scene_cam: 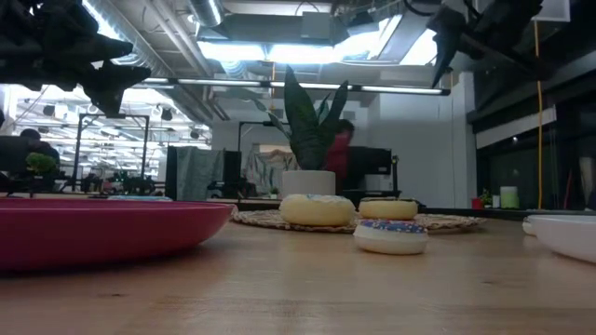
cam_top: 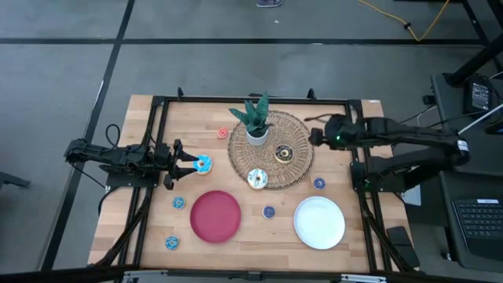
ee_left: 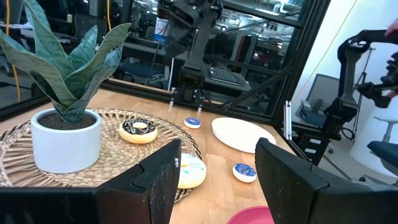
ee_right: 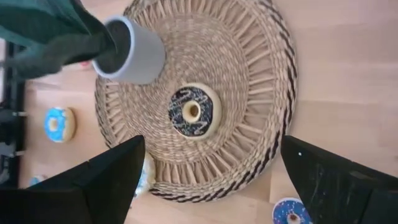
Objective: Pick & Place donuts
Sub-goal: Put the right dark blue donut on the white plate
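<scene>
A chocolate donut (cam_top: 284, 153) (ee_right: 193, 112) lies flat on a round woven mat (cam_top: 271, 149). A cream sprinkled donut (cam_top: 257, 179) (ee_left: 189, 171) rests on the mat's near edge. A light-blue iced donut (cam_top: 203, 163) (ee_right: 59, 123) lies on the table left of the mat. My left gripper (cam_top: 189, 163) (ee_left: 217, 149) hangs level and open just left of the iced donut, nothing between its fingers. My right gripper (cam_top: 317, 135) (ee_right: 211, 146) is open, raised over the mat's right edge and slanting down toward the chocolate donut.
A potted plant (cam_top: 256, 122) stands on the mat's far part. A red plate (cam_top: 216, 216) and a white plate (cam_top: 319, 222) lie near the front edge. Small donuts are scattered about: red (cam_top: 222, 133), blue (cam_top: 319, 183) (cam_top: 269, 211), teal (cam_top: 179, 203) (cam_top: 171, 242).
</scene>
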`<move>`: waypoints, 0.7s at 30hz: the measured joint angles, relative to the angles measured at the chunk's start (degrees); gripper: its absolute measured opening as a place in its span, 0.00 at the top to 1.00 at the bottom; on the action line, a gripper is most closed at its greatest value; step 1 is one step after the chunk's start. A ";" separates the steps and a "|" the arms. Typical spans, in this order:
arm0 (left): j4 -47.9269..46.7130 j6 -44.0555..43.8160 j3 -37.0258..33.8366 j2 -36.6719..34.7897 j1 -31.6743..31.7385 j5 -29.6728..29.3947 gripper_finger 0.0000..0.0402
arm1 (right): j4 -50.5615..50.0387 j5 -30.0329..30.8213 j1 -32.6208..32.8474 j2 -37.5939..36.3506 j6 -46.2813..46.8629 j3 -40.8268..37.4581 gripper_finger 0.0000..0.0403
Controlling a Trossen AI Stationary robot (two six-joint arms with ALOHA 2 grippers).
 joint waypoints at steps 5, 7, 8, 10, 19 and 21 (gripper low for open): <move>0.00 0.00 0.00 0.00 -0.01 0.00 0.51 | -0.88 2.02 5.52 3.60 4.31 -0.17 0.07; 0.00 0.00 0.00 0.00 -0.02 0.00 0.51 | -1.48 2.04 7.40 5.05 6.01 -0.17 0.07; 0.00 0.00 0.00 0.02 -0.02 0.00 0.51 | -1.65 2.13 8.27 5.78 6.67 -0.17 0.07; 0.00 0.00 0.00 0.02 0.00 0.00 0.51 | -1.62 2.17 9.81 7.10 7.63 -0.17 0.07; 0.02 0.00 0.00 0.02 0.00 0.00 0.51 | -1.92 1.61 16.94 12.40 11.72 -0.19 0.07; 0.02 0.00 0.00 0.02 0.00 0.00 0.51 | -2.36 1.58 18.24 13.46 11.95 -0.19 0.07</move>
